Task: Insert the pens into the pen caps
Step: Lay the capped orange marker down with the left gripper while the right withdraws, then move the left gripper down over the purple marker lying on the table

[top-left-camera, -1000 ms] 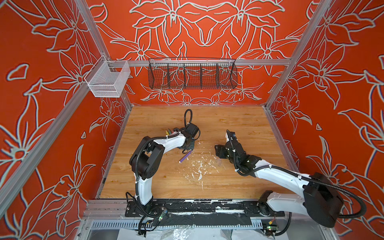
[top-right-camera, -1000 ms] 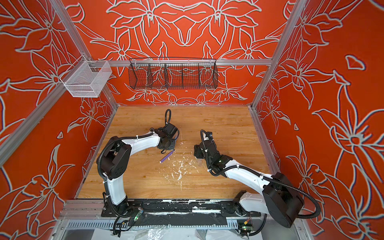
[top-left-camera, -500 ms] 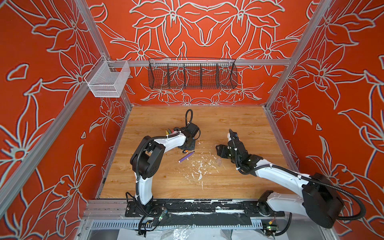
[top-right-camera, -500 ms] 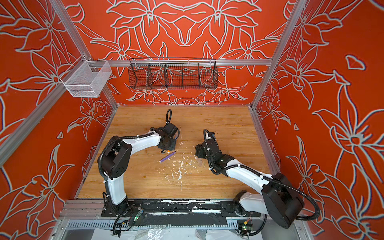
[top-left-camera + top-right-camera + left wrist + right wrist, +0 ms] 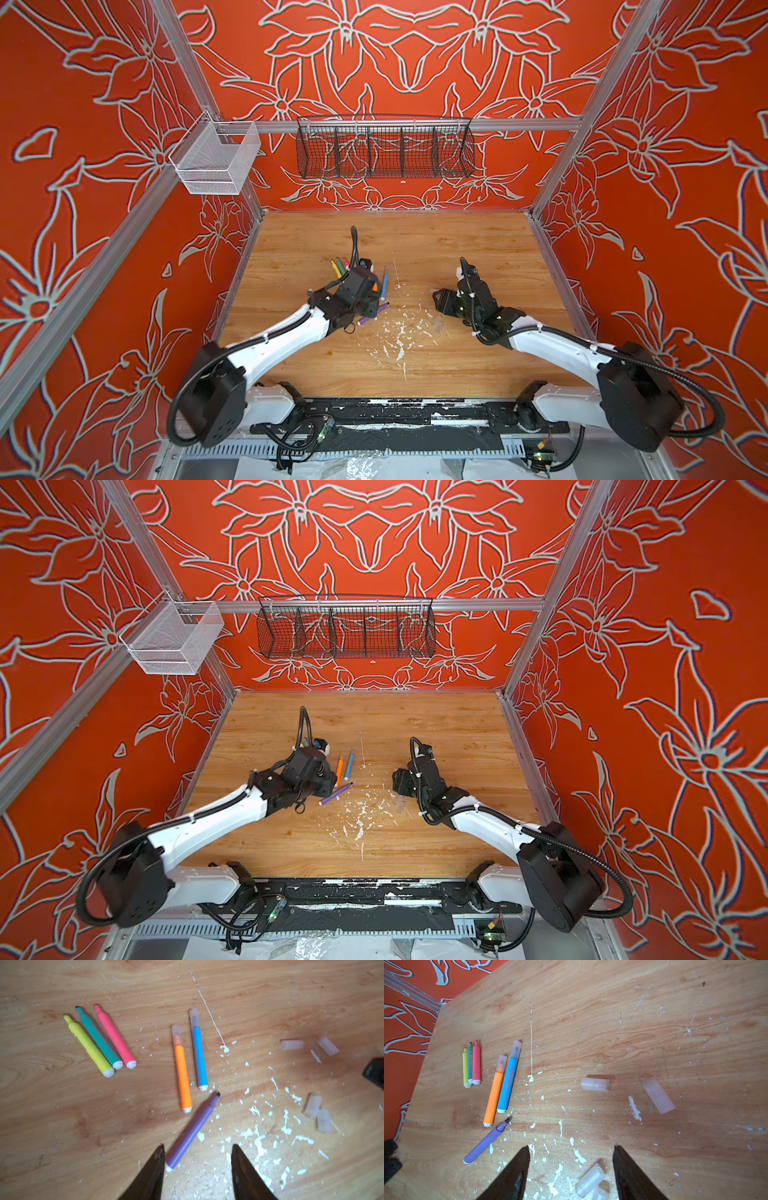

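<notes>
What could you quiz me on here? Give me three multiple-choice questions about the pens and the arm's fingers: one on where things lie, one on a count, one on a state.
1. How do the yellow pen, green pen and pink pen lie?
A) scattered far apart
B) side by side in a row
C) stacked crosswise

2. How many pens are capped?
A) two
B) none
C) six

3. How are the left arm's fingers?
A) clamped on a pen
B) shut, with nothing between
C) apart, gripping nothing

Answers:
1 B: they lie together on the table.
2 A: only the orange pen and blue pen are capped.
3 C: a wide gap shows, and the purple pen lies loose beside one finger.
</notes>
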Available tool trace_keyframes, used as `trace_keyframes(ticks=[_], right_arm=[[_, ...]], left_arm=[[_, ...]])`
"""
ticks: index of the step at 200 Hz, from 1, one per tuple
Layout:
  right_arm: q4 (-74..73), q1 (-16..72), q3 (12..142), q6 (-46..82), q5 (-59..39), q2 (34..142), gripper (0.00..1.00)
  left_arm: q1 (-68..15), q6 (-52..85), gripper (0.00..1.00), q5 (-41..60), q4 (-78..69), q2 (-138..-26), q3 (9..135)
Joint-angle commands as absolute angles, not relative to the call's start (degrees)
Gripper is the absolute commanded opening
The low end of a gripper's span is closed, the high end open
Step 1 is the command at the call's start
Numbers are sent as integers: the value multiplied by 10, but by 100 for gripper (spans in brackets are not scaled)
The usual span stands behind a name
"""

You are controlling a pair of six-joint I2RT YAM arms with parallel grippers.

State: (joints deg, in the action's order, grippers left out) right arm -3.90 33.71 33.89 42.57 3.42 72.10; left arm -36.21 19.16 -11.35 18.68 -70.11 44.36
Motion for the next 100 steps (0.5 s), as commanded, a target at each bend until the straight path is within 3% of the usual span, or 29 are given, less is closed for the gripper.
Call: trace_keyframes(ticks=[1,38,100], right_arm=[[-47,334,331,441,17,721,65],[-37,332,334,439,16,723,64],[-28,332,334,427,24,701,64]], left_arm=[[-362,182,55,-125,158,-649,367],[-362,168,59,-101,146,-635,383],[-363,150,59,-76,207,-758,455]])
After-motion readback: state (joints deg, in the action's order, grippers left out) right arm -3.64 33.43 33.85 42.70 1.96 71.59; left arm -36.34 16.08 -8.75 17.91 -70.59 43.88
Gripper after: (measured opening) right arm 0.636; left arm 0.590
